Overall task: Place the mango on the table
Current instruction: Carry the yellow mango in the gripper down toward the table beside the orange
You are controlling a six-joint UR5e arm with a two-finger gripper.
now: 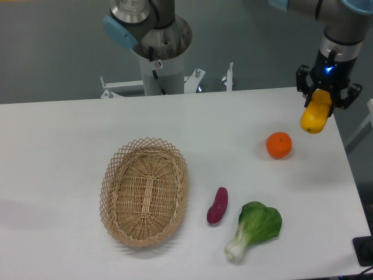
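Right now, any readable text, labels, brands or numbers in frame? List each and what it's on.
None readable.
Small label on the white robot pedestal: too small and blurred to read.
No print visible on the mango, the end effector, orange, basket, purple sweet potato, bok choy or table.

The arm's base column stands at the far edge of the surface, near the top middle of the view, with a grey joint and a light-blue cap above it. A second stretch of the arm enters from the upper right corner and turns down into a grey wrist. Below the wrist hangs the black gripper, pointing downward, a small blue light lit on its body. Its fingers are closed around the upper end of the mango, held above the surface near its far right corner.
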